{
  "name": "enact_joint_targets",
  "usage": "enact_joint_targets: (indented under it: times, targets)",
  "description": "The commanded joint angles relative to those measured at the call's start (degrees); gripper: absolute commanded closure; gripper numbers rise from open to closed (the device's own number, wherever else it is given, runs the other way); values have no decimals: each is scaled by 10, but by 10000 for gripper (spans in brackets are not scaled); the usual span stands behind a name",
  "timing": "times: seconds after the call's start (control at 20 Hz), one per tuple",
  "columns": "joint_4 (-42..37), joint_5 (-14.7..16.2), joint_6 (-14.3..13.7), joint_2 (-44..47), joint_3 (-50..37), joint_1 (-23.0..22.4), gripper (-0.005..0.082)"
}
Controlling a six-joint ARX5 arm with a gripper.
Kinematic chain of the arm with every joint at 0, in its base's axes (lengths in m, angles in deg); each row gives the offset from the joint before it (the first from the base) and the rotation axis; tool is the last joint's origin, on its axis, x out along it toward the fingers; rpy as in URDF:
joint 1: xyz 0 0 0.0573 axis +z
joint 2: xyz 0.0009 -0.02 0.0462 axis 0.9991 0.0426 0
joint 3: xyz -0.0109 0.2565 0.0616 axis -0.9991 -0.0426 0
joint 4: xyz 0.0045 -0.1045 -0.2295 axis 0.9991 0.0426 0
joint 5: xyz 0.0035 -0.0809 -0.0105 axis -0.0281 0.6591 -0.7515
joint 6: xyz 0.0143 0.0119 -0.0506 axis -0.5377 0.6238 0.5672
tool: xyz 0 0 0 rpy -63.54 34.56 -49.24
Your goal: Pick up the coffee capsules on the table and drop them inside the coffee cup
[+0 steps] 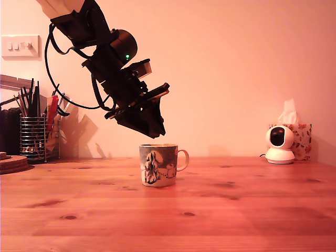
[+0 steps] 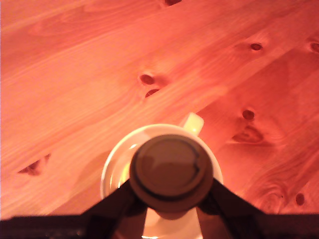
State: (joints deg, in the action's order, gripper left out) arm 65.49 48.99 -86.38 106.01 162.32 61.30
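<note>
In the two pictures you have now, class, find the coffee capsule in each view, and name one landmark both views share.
Exterior view: the coffee capsule cannot be made out; the dark gripper hangs just above the coffee cup, near the picture's centre.
Wrist view: the capsule fills the lower middle, held between the fingers, directly over the cup's opening.
Shared landmark: the cup's handle.

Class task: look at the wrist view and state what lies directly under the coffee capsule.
The coffee cup, its pale rim ringing the capsule clamped in the pincer. The capsule hides most of the cup's inside, so any contents cannot be seen.
</note>
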Motion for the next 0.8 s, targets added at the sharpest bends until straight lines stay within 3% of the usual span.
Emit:
enact_joint_targets:
  times: [0.0, 0.2, 0.25, 0.4, 0.75]
  targets:
    - [0, 1, -2, 11, 1, -3, 603]
    - [0, 0, -2, 11, 1, -3, 597]
    - [-1, 0, -3, 11, 1, -3, 545]
    - [-1, -4, -26, 11, 1, -3, 236]
    - [3, -3, -32, 11, 1, -3, 221]
